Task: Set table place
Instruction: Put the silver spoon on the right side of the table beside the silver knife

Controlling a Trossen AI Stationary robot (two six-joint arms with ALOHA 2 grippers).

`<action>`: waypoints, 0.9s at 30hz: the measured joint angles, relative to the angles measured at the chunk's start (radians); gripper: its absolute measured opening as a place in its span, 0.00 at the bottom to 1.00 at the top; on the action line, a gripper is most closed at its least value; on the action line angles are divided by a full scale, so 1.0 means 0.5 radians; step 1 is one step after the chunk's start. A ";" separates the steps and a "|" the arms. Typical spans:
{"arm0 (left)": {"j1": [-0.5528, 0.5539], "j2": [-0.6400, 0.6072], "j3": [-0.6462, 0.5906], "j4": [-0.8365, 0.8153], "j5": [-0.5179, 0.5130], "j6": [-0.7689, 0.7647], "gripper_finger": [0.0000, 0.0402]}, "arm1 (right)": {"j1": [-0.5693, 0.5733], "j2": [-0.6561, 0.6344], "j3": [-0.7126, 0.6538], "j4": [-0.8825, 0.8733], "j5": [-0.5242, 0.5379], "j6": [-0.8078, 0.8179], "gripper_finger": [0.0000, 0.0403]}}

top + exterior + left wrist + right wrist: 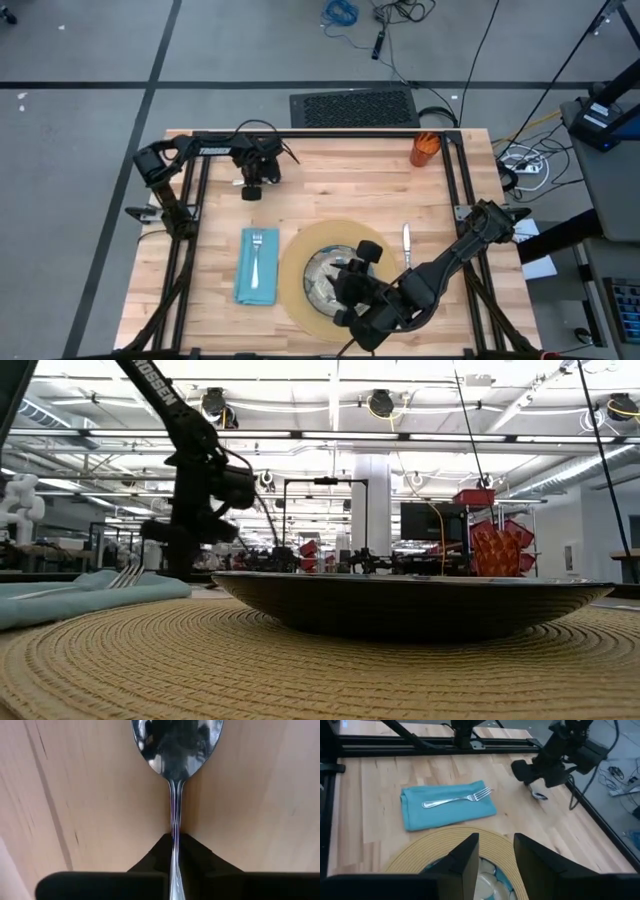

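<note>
At table's (330, 190) far side, left gripper (175, 851) clamped on spoon (176, 750) handle

Table centre: bare light wooden tabletop (330, 195) between the far rail and the round tan woven mat (295, 285).
Left side: teal cloth napkin (257, 266) with silver fork (256, 258) lies beside the mat.
Right side: silver knife (406, 244) just beside the mat.
Far corner: small orange cup (424, 149) stands by the rail.

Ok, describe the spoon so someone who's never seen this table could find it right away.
Start at the wooden table and go to its far left part, away from the round tan mat. The spoon lies there on bare wood, its handle pinched in the left end effector. Unlike the fork on the teal napkin, it lies directly on wood.
</note>
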 joint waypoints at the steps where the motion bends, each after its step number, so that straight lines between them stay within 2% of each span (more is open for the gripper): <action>1: -0.009 0.003 0.023 0.010 0.034 0.005 0.01 | 0.008 0.000 0.000 0.000 0.002 0.010 0.28; 3: -0.039 0.011 0.086 0.087 0.155 -0.020 0.00 | 0.022 0.000 0.000 -0.012 0.003 0.036 0.28; 9: -0.070 0.012 0.417 0.224 0.771 -0.342 0.00 | 0.058 0.000 0.000 -0.065 0.062 0.129 0.28; 15: -0.194 0.143 0.787 0.314 1.097 -0.671 0.00 | 0.126 -0.002 -0.001 -0.086 0.107 0.205 0.28; 17: -0.252 0.208 0.887 0.373 1.175 -0.805 0.00 | 0.150 -0.004 -0.001 -0.107 0.138 0.241 0.28; 20: -0.369 0.289 0.945 0.631 1.290 -1.101 0.00 | 0.198 -0.004 -0.001 -0.157 0.209 0.309 0.28; 27: -0.718 0.428 0.944 1.536 1.313 -1.845 0.00 | 0.340 -0.004 -0.001 -0.388 0.278 0.627 0.28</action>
